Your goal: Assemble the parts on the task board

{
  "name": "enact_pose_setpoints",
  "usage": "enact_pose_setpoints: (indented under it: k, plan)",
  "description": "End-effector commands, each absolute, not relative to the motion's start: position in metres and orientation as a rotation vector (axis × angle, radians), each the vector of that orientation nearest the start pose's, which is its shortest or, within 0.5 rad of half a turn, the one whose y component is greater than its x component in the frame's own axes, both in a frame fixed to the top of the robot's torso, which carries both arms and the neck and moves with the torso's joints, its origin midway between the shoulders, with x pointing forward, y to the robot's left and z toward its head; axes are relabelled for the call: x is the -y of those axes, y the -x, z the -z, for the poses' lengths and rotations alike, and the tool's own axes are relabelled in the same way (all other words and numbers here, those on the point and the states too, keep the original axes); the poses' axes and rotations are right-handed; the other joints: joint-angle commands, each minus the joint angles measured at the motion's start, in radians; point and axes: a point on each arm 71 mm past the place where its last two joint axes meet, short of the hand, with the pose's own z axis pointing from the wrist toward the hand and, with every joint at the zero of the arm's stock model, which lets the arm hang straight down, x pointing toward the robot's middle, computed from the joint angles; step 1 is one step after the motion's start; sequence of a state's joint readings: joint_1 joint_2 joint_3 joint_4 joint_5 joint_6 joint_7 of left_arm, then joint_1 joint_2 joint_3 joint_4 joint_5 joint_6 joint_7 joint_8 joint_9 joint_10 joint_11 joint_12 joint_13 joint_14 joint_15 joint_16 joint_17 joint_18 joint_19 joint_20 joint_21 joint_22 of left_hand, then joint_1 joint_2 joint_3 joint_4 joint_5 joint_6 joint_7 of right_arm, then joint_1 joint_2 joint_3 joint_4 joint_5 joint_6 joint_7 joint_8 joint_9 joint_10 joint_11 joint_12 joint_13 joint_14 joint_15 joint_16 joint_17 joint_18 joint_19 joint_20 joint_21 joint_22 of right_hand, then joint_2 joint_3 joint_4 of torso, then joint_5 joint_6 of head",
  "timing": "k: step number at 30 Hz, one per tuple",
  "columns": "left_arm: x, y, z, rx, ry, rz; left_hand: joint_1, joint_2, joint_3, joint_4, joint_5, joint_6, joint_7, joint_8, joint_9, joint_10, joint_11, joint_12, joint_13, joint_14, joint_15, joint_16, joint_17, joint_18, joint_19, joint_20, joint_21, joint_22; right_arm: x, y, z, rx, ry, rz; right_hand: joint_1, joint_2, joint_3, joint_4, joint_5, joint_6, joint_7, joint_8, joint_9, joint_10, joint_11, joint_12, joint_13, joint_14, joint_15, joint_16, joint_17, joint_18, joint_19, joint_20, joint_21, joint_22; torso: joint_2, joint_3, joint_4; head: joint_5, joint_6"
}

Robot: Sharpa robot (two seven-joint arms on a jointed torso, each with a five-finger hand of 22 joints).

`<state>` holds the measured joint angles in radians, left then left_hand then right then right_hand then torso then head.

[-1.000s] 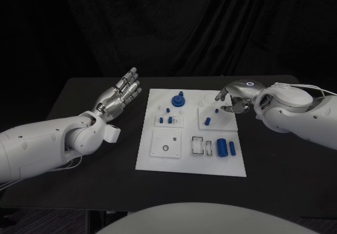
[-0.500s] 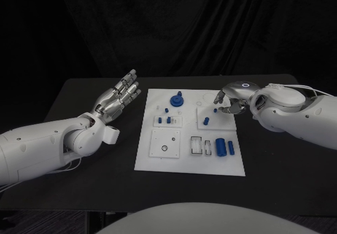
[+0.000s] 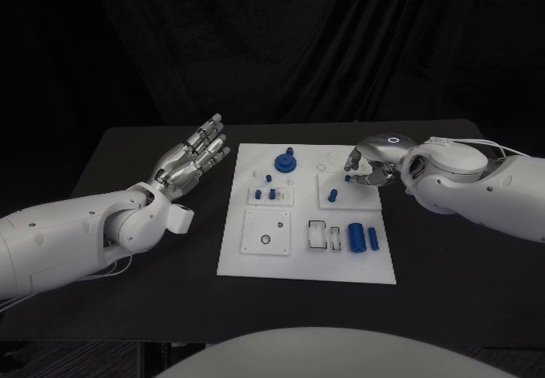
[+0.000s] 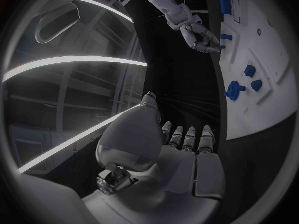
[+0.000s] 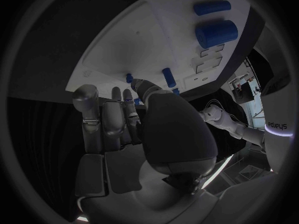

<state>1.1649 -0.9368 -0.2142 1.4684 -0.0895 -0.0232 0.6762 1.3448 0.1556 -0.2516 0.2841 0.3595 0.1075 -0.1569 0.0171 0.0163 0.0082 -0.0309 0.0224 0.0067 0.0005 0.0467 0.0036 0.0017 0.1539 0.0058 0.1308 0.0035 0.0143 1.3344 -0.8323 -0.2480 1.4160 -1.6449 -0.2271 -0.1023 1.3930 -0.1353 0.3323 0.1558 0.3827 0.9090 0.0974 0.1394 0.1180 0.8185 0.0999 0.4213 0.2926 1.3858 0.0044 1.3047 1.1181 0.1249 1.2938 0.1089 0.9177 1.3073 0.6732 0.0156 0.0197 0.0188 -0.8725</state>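
Now the task board lies flat in the middle of the table, a white plate carrying smaller raised white plates and a scatter of blue parts. Over the last second nothing on it has shifted. What has changed is my right hand: it has crept inward from the board's right edge and now sits over the board's far right portion, just beside the small blue peg standing in the square plate there. I take that to mean the reach toward a part is nearly finished and the grasp itself has not yet begun.

The parts themselves look small and smooth. A blue round knob stands near the board's far edge; a cluster of short blue pegs stands on the plate just nearer me; two blue cylinders lie side by side near the board's right edge, beside two empty rectangular slots. The plate on the near left carries a small dark ring.

My right hand's fingers are curled in toward the palm; from the right wrist view I think nothing is between them, though the fingertips hide part of the board. My left hand has not moved: it hovers off the board's left edge, fingers straight and spread, holding nothing.
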Motion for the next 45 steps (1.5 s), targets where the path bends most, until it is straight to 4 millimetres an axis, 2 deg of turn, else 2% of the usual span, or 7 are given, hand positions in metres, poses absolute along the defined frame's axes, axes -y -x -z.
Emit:
enact_pose_setpoints:
  k: [1, 15, 20, 31, 34, 37, 45]
  plan:
    - [-0.261, -0.453, 0.229, -1.345, 0.877, 1.816, 0.012, 0.003, 0.005, -0.001, 0.005, -0.002, 0.005, 0.000, 0.001, 0.001, 0.008, 0.005, 0.002, 0.000, 0.010, -0.004, -0.002, -0.002, -0.002, 0.009, 0.001, 0.001, 0.230, -0.500, 0.206, -1.743, 0.465, -0.372, 0.003, -0.001, -0.001, 0.000, 0.000, 0.007, 0.001, 0.004, 0.001, 0.008, -0.003, -0.005, -0.001, 0.002, -0.005, 0.000, -0.001, -0.005, 0.002, -0.002, -0.003, 0.104, 0.000, -0.0006, 0.0001, 0.003, 0.000]
    - [-0.261, -0.453, 0.232, -1.355, 0.883, 1.821, 0.023, 0.003, 0.007, -0.004, 0.014, -0.001, 0.011, 0.000, 0.001, 0.001, 0.017, 0.006, 0.002, 0.000, 0.018, -0.004, -0.002, 0.001, -0.002, 0.020, 0.001, 0.003, 0.224, -0.501, 0.214, -1.746, 0.477, -0.390, 0.020, -0.002, 0.005, -0.012, 0.001, 0.007, 0.001, 0.006, 0.010, 0.028, -0.007, -0.001, -0.008, 0.004, -0.009, 0.002, 0.000, -0.005, 0.005, -0.005, 0.001, 0.106, -0.001, -0.0004, -0.0003, 0.009, 0.000]
    - [-0.260, -0.452, 0.233, -1.364, 0.888, 1.827, 0.037, 0.004, 0.010, -0.009, 0.043, -0.002, 0.014, 0.000, 0.001, 0.001, 0.026, 0.006, 0.002, 0.000, 0.028, -0.004, -0.002, 0.003, -0.001, 0.031, 0.002, 0.003, 0.224, -0.502, 0.219, -1.750, 0.478, -0.390, 0.027, -0.001, 0.010, -0.019, 0.001, 0.010, 0.001, 0.008, 0.015, 0.037, -0.009, 0.001, -0.010, 0.001, -0.010, -0.001, -0.006, -0.004, 0.002, -0.006, -0.006, 0.105, -0.001, -0.0004, -0.0004, 0.009, 0.000]
    - [-0.261, -0.451, 0.236, -1.376, 0.897, 1.835, 0.046, 0.003, 0.012, -0.014, 0.067, 0.005, 0.023, 0.002, 0.002, 0.001, 0.034, 0.006, 0.002, 0.000, 0.036, -0.004, -0.002, 0.006, -0.001, 0.042, 0.002, 0.004, 0.223, -0.505, 0.224, -1.744, 0.482, -0.398, 0.045, 0.011, 0.016, -0.042, 0.000, 0.048, 0.004, 0.034, 0.049, 0.091, -0.021, 0.021, -0.011, 0.004, -0.016, 0.005, -0.001, -0.007, 0.008, -0.012, 0.008, 0.109, -0.001, -0.0020, -0.0014, 0.007, 0.000]
    - [-0.261, -0.451, 0.236, -1.380, 0.899, 1.837, 0.048, 0.004, 0.012, -0.015, 0.074, 0.006, 0.025, 0.002, 0.002, 0.001, 0.036, 0.007, 0.002, 0.000, 0.038, -0.004, -0.002, 0.007, -0.001, 0.044, 0.002, 0.005, 0.221, -0.505, 0.226, -1.740, 0.486, -0.406, 0.049, 0.020, 0.017, -0.051, -0.001, 0.068, 0.006, 0.048, 0.064, 0.111, -0.027, 0.027, -0.011, 0.006, -0.020, 0.006, 0.000, -0.008, 0.011, -0.015, 0.014, 0.110, -0.001, -0.0013, -0.0015, 0.007, 0.000]
    - [-0.261, -0.451, 0.237, -1.383, 0.901, 1.837, 0.056, 0.006, 0.014, -0.020, 0.106, 0.018, 0.038, 0.004, 0.004, 0.001, 0.041, 0.007, 0.002, 0.000, 0.041, -0.004, -0.002, 0.010, 0.000, 0.051, 0.002, 0.005, 0.221, -0.505, 0.227, -1.733, 0.488, -0.413, 0.049, 0.028, 0.015, -0.059, -0.001, 0.093, 0.009, 0.065, 0.083, 0.130, -0.036, 0.031, -0.012, 0.002, -0.027, 0.002, -0.008, -0.006, 0.009, -0.020, 0.011, 0.109, -0.001, -0.0015, 0.0004, 0.006, 0.000]
    - [-0.262, -0.451, 0.238, -1.390, 0.906, 1.834, 0.057, 0.009, 0.016, -0.020, 0.121, 0.019, 0.041, 0.004, 0.004, 0.002, 0.044, 0.008, 0.002, 0.000, 0.044, -0.004, -0.002, 0.011, 0.000, 0.054, 0.003, 0.006, 0.221, -0.505, 0.225, -1.691, 0.487, -0.436, 0.055, 0.047, 0.010, -0.077, -0.001, 0.132, 0.007, 0.095, 0.121, 0.176, -0.049, 0.032, -0.018, 0.005, -0.038, 0.000, -0.011, -0.009, 0.016, -0.031, 0.026, 0.112, -0.001, -0.0014, -0.0016, 0.011, 0.000]
